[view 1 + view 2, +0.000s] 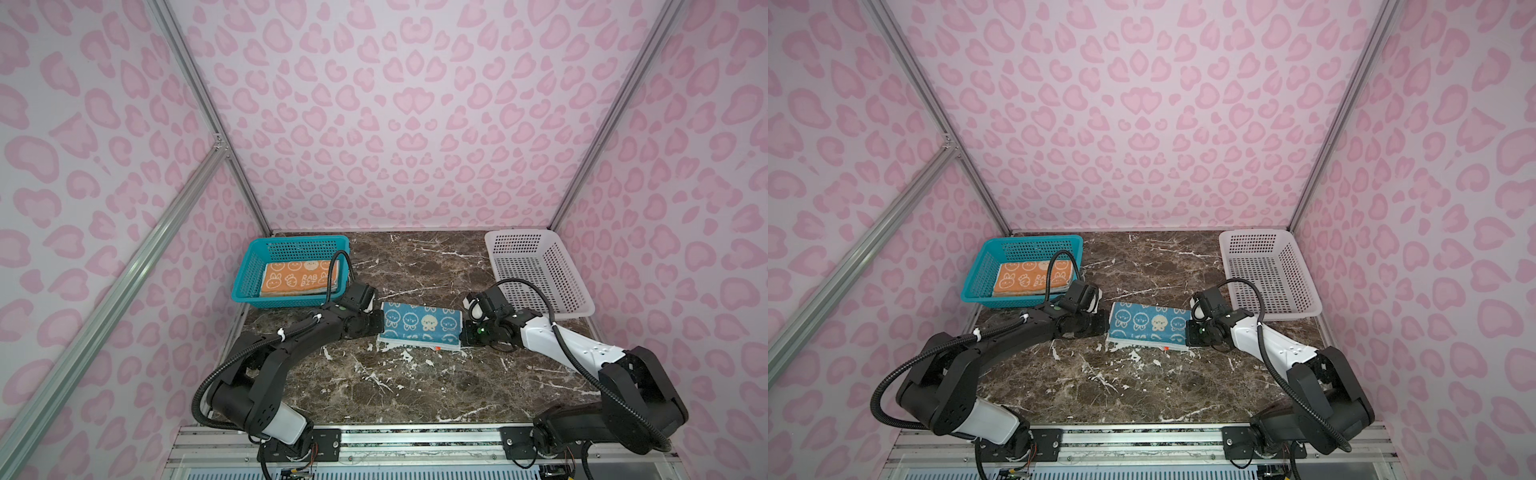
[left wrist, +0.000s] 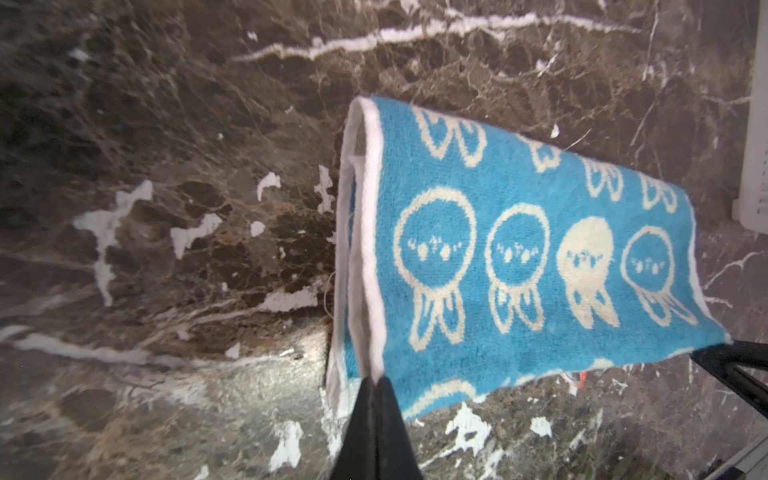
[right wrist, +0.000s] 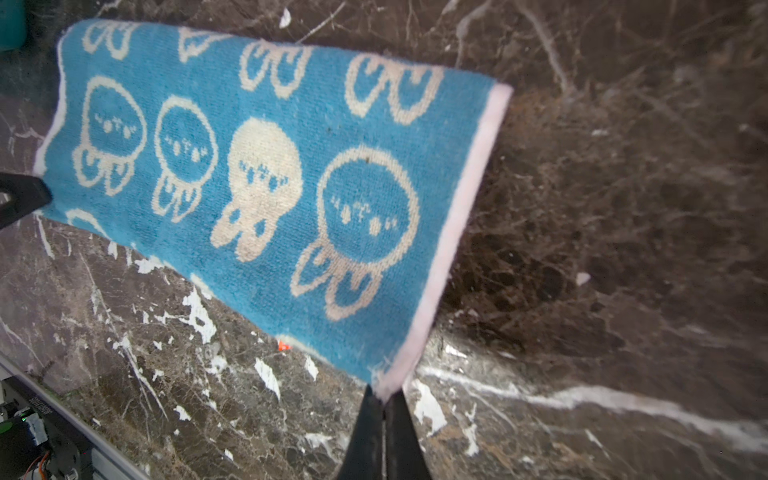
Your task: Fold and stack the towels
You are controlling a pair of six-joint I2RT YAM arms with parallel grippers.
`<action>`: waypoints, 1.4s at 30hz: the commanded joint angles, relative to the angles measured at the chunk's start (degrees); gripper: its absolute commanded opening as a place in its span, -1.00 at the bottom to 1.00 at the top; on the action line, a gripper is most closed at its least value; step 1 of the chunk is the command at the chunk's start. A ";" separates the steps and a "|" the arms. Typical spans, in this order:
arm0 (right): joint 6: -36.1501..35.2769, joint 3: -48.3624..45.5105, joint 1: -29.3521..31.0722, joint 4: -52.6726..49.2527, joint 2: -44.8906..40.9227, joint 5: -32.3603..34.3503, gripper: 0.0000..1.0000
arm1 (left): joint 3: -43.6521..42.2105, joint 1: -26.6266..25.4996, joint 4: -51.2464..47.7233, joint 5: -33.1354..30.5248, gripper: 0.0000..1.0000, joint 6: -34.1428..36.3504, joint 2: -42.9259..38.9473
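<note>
The left end effector (image 1: 379,327) has its fingers pressed together on one near corner of the blue towel (image 1: 420,323). The left wrist view shows the black tips (image 2: 376,381) closed on the white-bordered edge. The right end effector (image 1: 462,332) is likewise pinching the opposite near corner, and its tips (image 3: 385,394) meet on the pale border in the right wrist view.

The blue towel (image 1: 1148,323) spans the gap between the two end effectors in both top views, its white rabbit drawings facing up. It is doubled over. At the left end effector's side the fold opens (image 2: 357,232), showing an upper layer and a lower one hanging beneath. The pinched edge is lifted clear of the bench (image 1: 415,386). The far fold rests on the bench. A small orange tag (image 1: 436,348) peeks out under the edge nearest the arms' bases, closer to the right end effector.

Each wrist view catches the other arm's tip at the far corner: the right end effector (image 2: 731,359) in the left one, the left end effector (image 3: 23,199) in the right one.

Beyond and outward from the left end effector stands the teal basket (image 1: 245,276), with the folded orange towel (image 1: 297,279) lying flat inside. Beyond and outward from the right end effector stands the white basket (image 1: 559,270), apart from the blue towel (image 3: 270,187).
</note>
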 commanded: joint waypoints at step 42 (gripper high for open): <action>13.78 -4.02 4.03 19.82 -3.75 -13.04 0.73 | 1.06 -0.06 10.03 14.60 0.23 -9.14 -3.21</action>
